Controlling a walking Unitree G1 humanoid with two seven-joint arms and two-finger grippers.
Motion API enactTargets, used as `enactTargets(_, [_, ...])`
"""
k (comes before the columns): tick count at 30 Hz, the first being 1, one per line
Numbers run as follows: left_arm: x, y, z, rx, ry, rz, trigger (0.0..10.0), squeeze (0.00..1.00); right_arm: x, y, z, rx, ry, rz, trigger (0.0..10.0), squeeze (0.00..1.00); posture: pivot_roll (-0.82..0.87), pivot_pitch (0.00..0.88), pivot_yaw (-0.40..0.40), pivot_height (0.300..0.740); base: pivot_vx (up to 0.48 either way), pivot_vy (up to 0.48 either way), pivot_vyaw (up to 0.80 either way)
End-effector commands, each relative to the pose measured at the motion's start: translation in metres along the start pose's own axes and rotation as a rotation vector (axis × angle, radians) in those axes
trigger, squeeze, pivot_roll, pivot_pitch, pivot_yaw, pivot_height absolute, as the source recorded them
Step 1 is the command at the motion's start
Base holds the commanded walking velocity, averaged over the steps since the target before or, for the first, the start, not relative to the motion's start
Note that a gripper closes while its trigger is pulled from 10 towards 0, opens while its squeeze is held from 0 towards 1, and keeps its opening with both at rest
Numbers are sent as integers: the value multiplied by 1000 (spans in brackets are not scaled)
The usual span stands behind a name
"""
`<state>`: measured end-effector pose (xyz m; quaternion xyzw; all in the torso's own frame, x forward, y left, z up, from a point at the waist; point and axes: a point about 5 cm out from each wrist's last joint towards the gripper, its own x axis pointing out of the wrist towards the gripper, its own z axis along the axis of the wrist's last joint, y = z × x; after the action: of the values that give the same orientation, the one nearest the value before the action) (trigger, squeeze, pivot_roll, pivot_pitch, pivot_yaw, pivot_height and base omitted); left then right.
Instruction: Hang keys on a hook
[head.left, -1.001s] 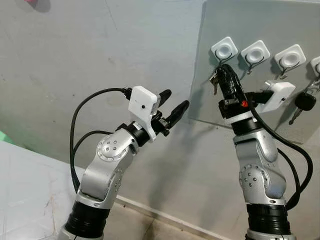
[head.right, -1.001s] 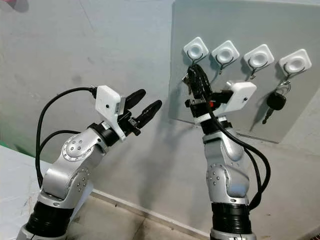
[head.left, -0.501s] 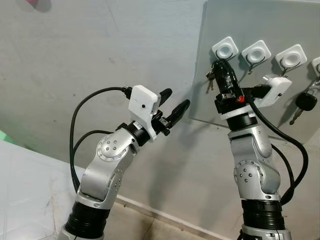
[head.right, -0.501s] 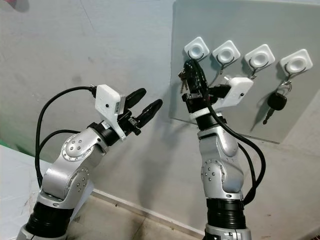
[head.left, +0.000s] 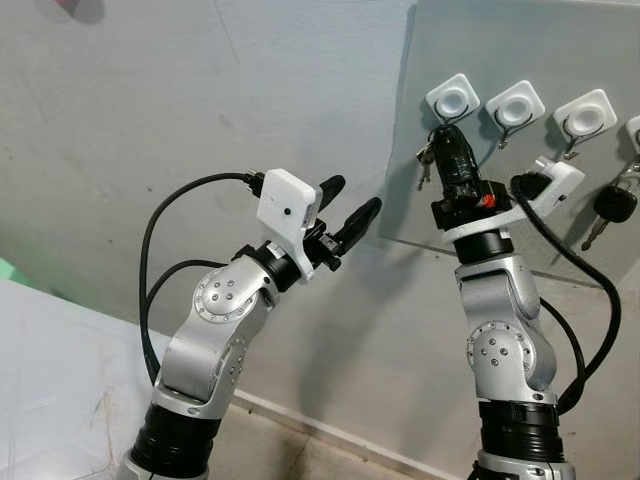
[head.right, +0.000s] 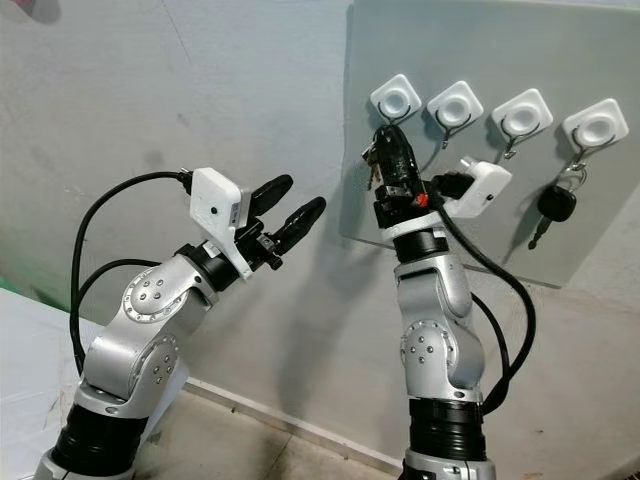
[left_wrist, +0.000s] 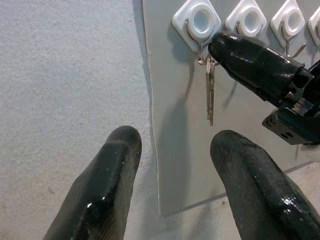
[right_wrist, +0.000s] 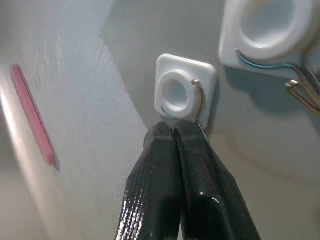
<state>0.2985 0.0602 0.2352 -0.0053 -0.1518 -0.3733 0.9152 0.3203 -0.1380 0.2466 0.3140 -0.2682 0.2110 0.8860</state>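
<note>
1. Right now the right hand (head.left: 447, 140), its two black fingers pressed together on the small bunch of silver keys (left_wrist: 210, 90), sits just under the leftmost white square wall hook (head.left: 452, 98) on the pale grey board (head.left: 520, 30).
2. From the left wrist view, a key blade hangs straight down from the wire of that hook, with the fingertips touching its top; the ring seems to be at the wire or already over it.
3. To do this step well, I would keep the grip closed until the ring is seated in the bend of the wire, then let go slowly and draw the fingers down and away from the board without dragging the keys off.
4. The left hand (head.left: 350, 210) hovers well apart from the board with its fingers spread and nothing between them.
5. A black-headed car key (head.left: 606, 207) already hangs from the rightmost hook (head.right: 588, 128).
6. Hard to make out: the key ring itself is hidden behind the closed fingertips, so I cannot tell whether it is truly over the wire, nor how many keys are in the bunch.
</note>
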Motion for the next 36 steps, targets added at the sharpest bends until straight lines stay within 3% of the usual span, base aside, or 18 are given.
enactTargets(1, [1,-1,5,8,-8,-7,10000,0,-4,-6,1,46,-4,-34,10000,0,154,0,52,736,0,0,0])
enactTargets(12, [0,1,5,12,-6,-3,10000,0,-6,-10,1,243,-56,-75,10000,0,161,0,54,736,0,0,0])
enactTargets(23, [0,0,5,15,-6,-2,10000,0,-8,-14,4,375,-108,-110,10000,0,161,0,54,736,0,0,0])
enactTargets(36, [0,-1,6,13,-8,1,10000,0,-6,-15,7,451,-141,-128,10000,0,165,0,52,736,0,0,0])
